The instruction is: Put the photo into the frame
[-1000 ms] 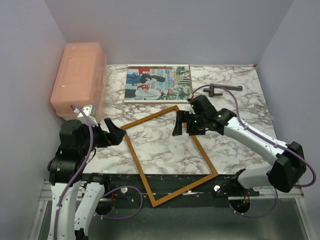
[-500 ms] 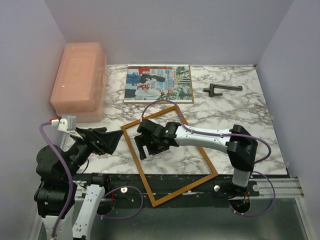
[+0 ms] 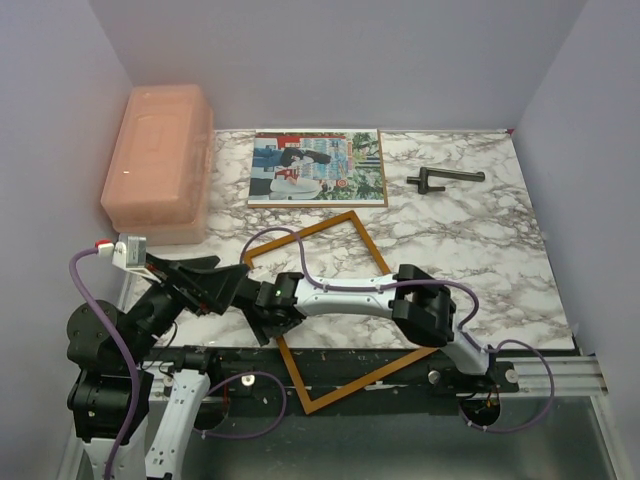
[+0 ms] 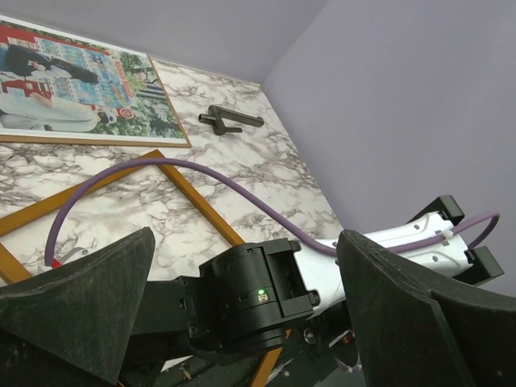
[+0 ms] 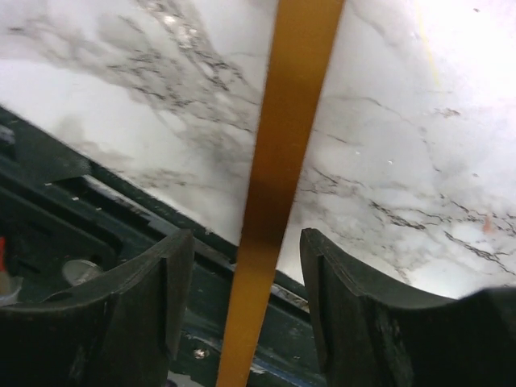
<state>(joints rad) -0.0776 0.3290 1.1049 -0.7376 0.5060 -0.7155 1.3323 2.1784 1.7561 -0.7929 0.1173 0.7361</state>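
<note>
The right claw (image 5: 246,238) is open, its fingers (image 5: 137,314) straddling the left rail of the frame (image 5: 282,161) with a gap on either side, near the front edge of the tabletop (image 3: 480,260). The frame (image 3: 374,250) lies skewed, its near corner past that edge. The photo (image 3: 315,168) lies flat at the far edge, well apart. The left claw (image 3: 232,283) gapes empty high above the table.

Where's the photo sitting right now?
Top view: the photo lies at the far edge of the table, beyond the frame, between the pink box and the dark handle.
</note>
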